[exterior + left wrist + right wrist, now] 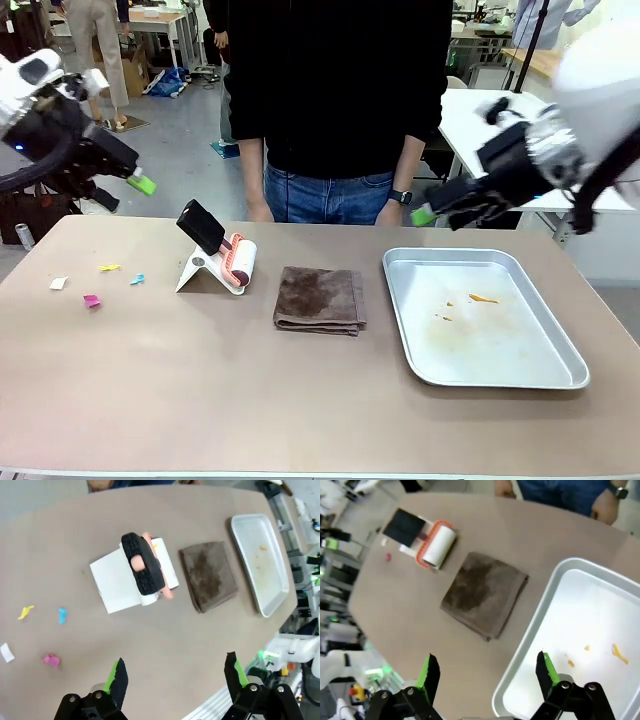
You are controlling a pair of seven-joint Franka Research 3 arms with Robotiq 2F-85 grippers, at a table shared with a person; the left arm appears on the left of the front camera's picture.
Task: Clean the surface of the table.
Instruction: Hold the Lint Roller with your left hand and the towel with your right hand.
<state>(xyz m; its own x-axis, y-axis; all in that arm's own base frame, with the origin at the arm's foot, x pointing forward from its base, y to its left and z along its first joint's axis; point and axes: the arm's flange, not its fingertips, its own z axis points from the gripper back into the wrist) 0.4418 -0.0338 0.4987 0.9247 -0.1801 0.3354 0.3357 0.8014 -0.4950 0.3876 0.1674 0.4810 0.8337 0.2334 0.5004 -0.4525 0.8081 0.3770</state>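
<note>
Two empty grippers point(175, 661) point(486, 658), jaws wide apart

Your extras: lint roller point(222, 255), cloth point(320, 299), tray point(500, 345), paper scraps point(92, 300).
You have the lint roller just left of the folded brown cloth, the metal tray with orange crumbs point(483, 298) at right, and the coloured paper scraps far left.

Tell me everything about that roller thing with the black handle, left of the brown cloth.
It is a lint roller: a white paper roll held in a salmon-pink frame, with a chunky, textured black handle tilted up and away from the roll. It sits propped on a white stand that lies on the table. The folded brown cloth lies just to its right, with a gap between them. Nothing else touches it.
</note>
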